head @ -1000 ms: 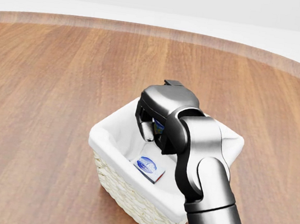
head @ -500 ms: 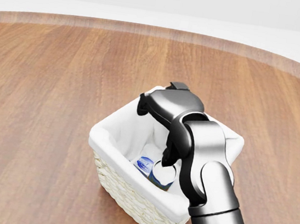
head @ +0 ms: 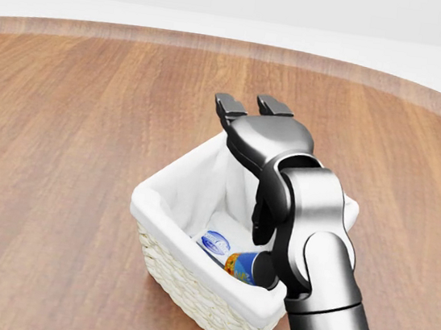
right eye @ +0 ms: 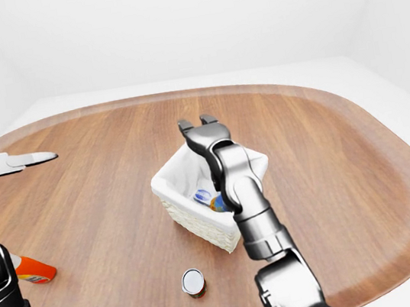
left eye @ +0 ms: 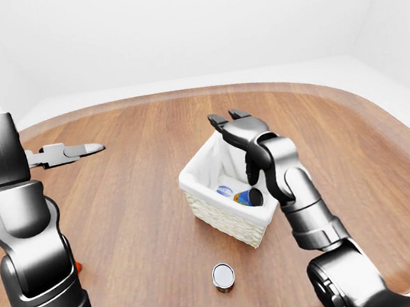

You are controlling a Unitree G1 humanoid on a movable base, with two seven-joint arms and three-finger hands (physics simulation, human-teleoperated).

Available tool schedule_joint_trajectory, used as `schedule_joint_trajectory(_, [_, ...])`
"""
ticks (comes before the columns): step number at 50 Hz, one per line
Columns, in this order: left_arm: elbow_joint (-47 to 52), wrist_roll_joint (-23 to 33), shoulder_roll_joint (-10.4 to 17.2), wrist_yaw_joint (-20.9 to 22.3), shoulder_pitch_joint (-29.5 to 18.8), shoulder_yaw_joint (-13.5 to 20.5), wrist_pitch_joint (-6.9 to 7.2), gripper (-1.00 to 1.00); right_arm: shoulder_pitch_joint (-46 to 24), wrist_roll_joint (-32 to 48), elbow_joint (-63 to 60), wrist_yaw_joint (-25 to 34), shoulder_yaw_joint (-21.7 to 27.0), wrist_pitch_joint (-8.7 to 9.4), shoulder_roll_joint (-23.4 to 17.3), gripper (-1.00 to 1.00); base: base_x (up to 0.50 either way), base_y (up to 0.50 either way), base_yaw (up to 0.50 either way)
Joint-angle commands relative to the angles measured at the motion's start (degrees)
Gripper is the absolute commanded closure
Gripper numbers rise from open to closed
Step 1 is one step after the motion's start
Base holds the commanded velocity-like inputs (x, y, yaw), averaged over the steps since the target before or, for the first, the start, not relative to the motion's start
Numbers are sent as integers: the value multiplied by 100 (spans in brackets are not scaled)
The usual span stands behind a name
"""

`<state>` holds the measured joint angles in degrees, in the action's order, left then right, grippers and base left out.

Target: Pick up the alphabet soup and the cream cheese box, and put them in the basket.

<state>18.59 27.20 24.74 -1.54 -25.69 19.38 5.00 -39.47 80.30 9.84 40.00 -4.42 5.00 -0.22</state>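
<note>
Fingers (head: 244,107) of the glossy grey right hand (head: 251,114) were spread and released, holding nothing, poised above the far rim of the white woven wicker basket with its white cloth liner (head: 168,207). In the head view the cylindrical alphabet soup can with the blue and orange label (head: 244,266) lay on its side at the basket's bottom, touching the flat cream cheese box with the blue oval logo (head: 214,243). Both lay below the fingertips and toward the bottom of that view; the can's long axis ran roughly left to right, partly hidden by the forearm.

Across the left-eye view, the basket sat near the middle of the round brown wooden table (left eye: 140,186), and the left hand (left eye: 66,152) reached out flat over the table's left part, well apart from the basket. Whether its fingers were parted or closed I could not tell. A small metal-topped tin (left eye: 222,276) stood upright near the table's near edge, apart from the basket.

Seen from the right-eye view, an orange bottle (right eye: 32,269) lay on its side by the table's left edge. Judging from these positions, both items were already in the basket, so the right hand, the nearer one, had only to lift clear.
</note>
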Motion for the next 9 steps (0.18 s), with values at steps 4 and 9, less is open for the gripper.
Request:
schedule_joint_trajectory(4, [-8, 0, -3, -8, 0, -3, 0, -100, -320, 75, -197, 0, 100, 0, -57, -100, 0, 0, 0])
schedule_joint_trajectory(9, [27, 0, 4, 21, -10, 2, 0, -100, -447, 171, -272, 0, 94, 0, -68, -100, 0, 0, 0])
